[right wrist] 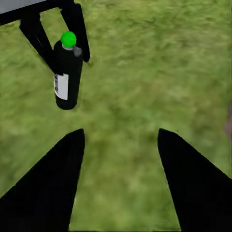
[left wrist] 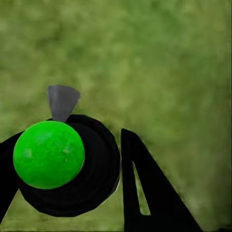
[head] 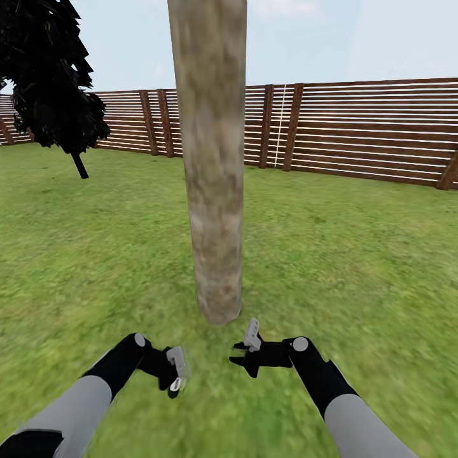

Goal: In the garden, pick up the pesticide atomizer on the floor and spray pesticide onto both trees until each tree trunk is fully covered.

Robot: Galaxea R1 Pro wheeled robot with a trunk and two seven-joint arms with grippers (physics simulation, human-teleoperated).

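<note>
A: Head view, panel one: the thick, mottled grey-brown tree trunk [head: 212, 159] rises from the blurry green grass floor [head: 356, 254] directly ahead of both arms. Where is the bottle?

B: Right wrist view: the small blackish-green pesticide atomizer [right wrist: 67, 72] with a bright green cap is clamped between the fingers of the left gripper [head: 176, 371], held above the lawn. Left wrist view: the same green cap [left wrist: 49, 154] sits close under the lens.

A: And the right gripper [head: 248, 343]?

B: Its fingers stand apart, holding nothing.

A: Step in hand?

B: Judged from this, pickup is done and spraying has not begun; no white specks show. The next move calls for aiming the nozzle at the trunk.

A: Surroundings?

B: A brown horizontal-slat wooden fence [head: 369, 130] bounds the lawn's far edge; a dark blocky-leaved tree [head: 54, 83] stands toward its far left corner.
</note>
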